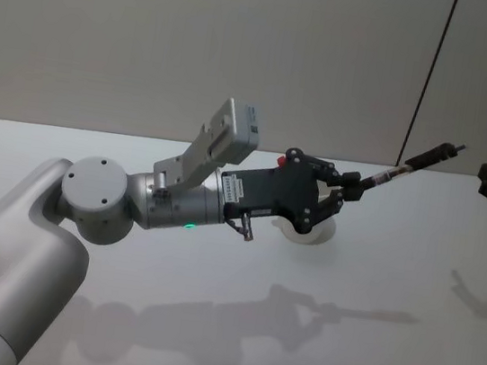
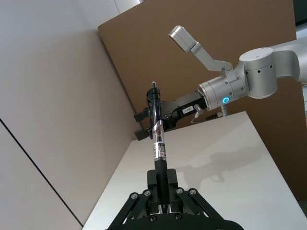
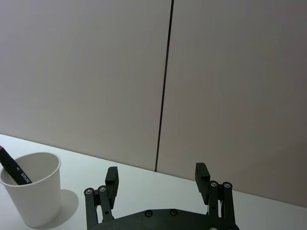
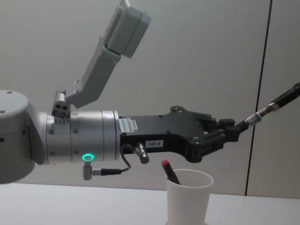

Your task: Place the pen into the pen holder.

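Pen [image 4: 277, 103] clamped by one end in left gripper [image 4: 236, 130], angled up and away, above pen holder [image 4: 187, 205]. Probably needs tipping down beside the red-capped marker [image 4: 169, 171]. Right gripper [image 3: 157, 176] parked aside, fingers spread, empty.

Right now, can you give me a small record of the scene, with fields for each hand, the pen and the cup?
left hand: shut on the pen, raised over the cup
pen: held at one end, slanting up toward the robot's right, not yet in the cup
cup: white, upright on the table, a red-tipped marker already inside
right hand: open, holding nothing, off to the right
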Controlling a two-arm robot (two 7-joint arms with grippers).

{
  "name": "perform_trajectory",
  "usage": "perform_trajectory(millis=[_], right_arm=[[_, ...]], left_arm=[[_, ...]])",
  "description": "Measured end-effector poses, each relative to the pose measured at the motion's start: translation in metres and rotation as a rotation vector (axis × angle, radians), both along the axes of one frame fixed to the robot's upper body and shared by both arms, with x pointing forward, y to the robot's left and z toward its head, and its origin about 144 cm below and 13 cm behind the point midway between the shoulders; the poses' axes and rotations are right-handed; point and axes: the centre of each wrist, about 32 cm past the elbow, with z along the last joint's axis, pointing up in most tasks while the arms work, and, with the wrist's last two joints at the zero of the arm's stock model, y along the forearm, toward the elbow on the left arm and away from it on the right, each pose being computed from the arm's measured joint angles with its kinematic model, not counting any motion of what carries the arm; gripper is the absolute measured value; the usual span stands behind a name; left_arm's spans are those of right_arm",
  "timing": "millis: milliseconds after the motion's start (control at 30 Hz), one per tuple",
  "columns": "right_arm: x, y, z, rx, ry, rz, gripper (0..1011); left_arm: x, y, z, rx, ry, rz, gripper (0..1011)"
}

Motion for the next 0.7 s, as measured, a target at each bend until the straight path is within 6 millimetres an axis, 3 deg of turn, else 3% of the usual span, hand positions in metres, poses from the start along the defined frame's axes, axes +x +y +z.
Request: perform_trajectory(millis=[700], right_arm=[[-0.017,-0.018,0.001,0.086,-0.033,0.13,1002]], left_arm=[[0.0,-0.001,0.0,-0.001,0.001,-0.002,127]])
